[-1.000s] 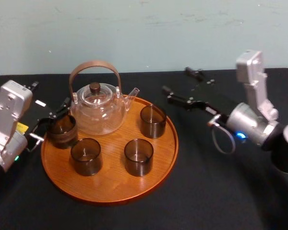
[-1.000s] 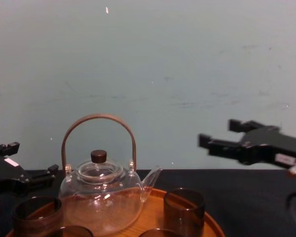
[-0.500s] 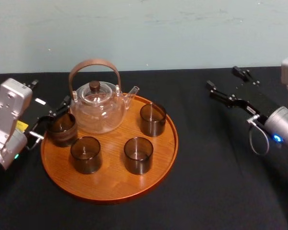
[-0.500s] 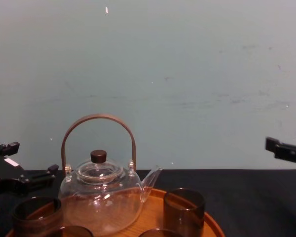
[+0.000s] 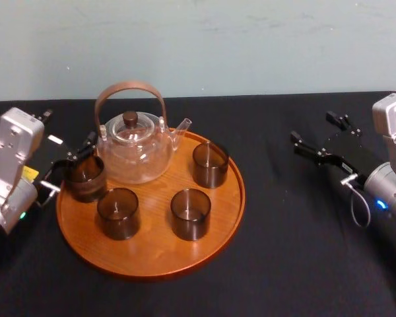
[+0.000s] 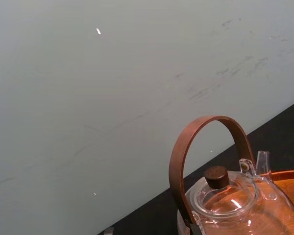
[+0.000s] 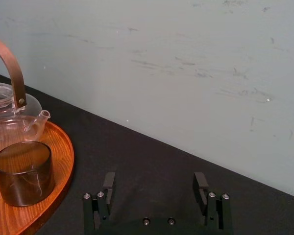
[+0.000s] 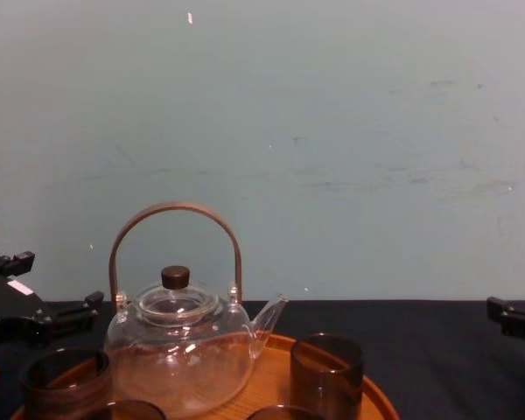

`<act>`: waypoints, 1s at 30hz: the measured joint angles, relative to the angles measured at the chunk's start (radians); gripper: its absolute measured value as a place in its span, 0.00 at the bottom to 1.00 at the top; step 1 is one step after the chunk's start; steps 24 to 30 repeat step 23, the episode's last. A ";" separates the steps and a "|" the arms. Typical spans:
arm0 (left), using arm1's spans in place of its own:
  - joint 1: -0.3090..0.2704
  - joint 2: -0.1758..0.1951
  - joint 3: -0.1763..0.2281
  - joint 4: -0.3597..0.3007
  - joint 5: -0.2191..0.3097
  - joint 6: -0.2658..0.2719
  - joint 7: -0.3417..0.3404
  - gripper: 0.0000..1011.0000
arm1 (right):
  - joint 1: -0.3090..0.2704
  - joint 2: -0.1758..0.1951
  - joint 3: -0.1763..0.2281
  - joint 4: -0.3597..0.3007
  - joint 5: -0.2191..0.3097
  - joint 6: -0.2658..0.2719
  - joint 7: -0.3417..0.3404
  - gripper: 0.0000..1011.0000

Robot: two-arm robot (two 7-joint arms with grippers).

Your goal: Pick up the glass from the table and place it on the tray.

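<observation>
Several smoky brown glasses stand on the round orange-brown tray (image 5: 152,254): one at its left rim (image 5: 86,177), two at the front (image 5: 117,212) (image 5: 190,213) and one at the right (image 5: 210,165). My left gripper (image 5: 67,130) is open just behind the left-rim glass (image 8: 66,378), with nothing between its fingers. My right gripper (image 5: 317,130) hovers open and empty over the black table, well to the right of the tray. In the right wrist view its fingers (image 7: 108,188) stand wide apart, with the right-hand glass (image 7: 22,171) off to one side.
A clear glass teapot (image 5: 132,148) with a brown hoop handle sits on the tray's back left, close to my left gripper. The black table (image 5: 284,251) runs back to a pale green wall. Open tabletop lies between the tray and my right gripper.
My right arm has drawn back to the right, away from the tray, and come lower, with its gripper still open. The left arm, the glasses and the teapot have not moved.
</observation>
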 joint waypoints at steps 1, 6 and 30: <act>0.000 0.000 0.000 0.000 0.000 0.000 0.000 0.99 | 0.000 0.000 0.000 -0.001 0.001 0.000 0.001 0.99; 0.000 0.000 0.000 0.000 0.000 0.000 0.000 0.99 | 0.000 0.001 0.000 -0.004 0.005 0.000 0.002 0.99; 0.000 0.000 0.000 0.000 0.000 0.000 0.000 0.99 | 0.001 0.002 0.000 -0.009 0.012 0.001 0.007 0.99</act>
